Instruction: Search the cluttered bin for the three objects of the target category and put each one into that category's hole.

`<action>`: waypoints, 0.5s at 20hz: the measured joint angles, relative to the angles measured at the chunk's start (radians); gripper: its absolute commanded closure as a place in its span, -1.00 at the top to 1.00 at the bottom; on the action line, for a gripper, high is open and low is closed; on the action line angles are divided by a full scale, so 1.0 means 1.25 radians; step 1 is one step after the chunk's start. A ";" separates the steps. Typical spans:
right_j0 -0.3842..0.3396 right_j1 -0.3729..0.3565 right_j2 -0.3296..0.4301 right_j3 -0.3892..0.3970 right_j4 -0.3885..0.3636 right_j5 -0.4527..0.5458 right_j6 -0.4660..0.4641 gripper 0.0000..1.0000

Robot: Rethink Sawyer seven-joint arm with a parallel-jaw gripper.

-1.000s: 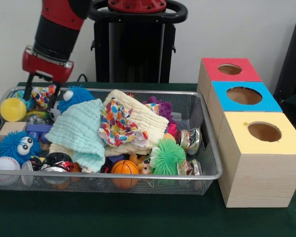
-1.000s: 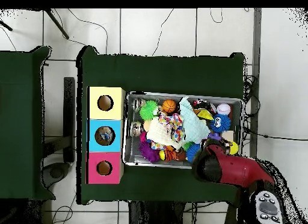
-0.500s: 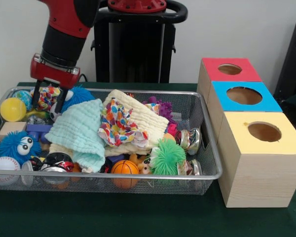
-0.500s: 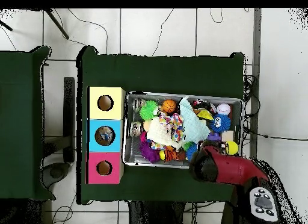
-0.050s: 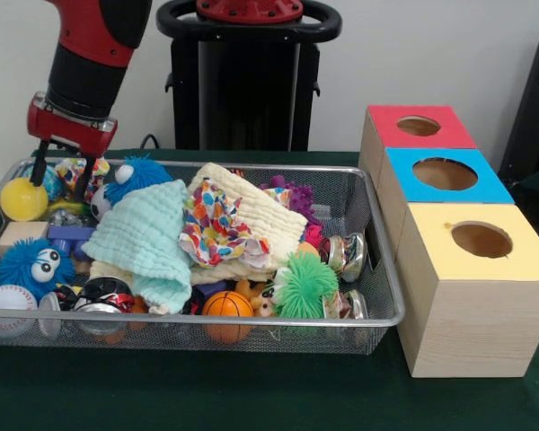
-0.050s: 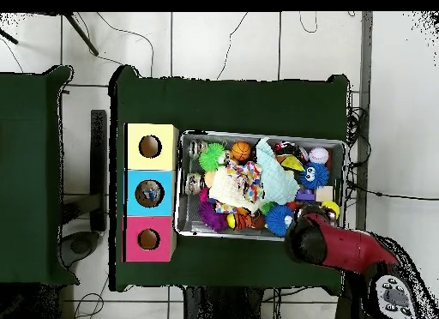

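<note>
My gripper [image 5: 64, 173] hangs open over the back left corner of the wire bin [image 5: 377, 260]. Its two dark fingers [image 5: 40, 167] straddle a multicoloured patterned cloth [image 5: 69, 173]. A yellow ball [image 5: 22, 199] lies just to the left and a blue fuzzy toy with eyes [image 5: 136, 173] just to the right. Further balls in the bin are a baseball [image 5: 8, 302] and a small basketball [image 5: 227, 305]. In the overhead view the red arm [image 6: 330, 245] covers the gripper at the bin's lower right corner [image 6: 339, 214].
A mint cloth [image 5: 145, 238] and a cream cloth with a coloured pattern [image 5: 238, 220] cover the bin's middle. A green spiky ball [image 5: 305, 284] and shiny metal pieces [image 5: 346, 254] lie at the right. Red [image 5: 419, 127], blue [image 5: 445, 173] and yellow [image 5: 481, 241] topped boxes with holes stand beside the bin.
The gripper swung right toward the blue fuzzy toy, then back left and slightly down, now over the patterned cloth. The bin's contents have not moved.
</note>
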 measured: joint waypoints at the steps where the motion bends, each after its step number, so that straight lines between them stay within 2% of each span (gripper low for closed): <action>1: 0.002 0.007 -0.006 -0.004 0.000 -0.006 0.000 1.00; 10: 0.062 0.084 -0.072 -0.020 0.008 -0.121 0.000 1.00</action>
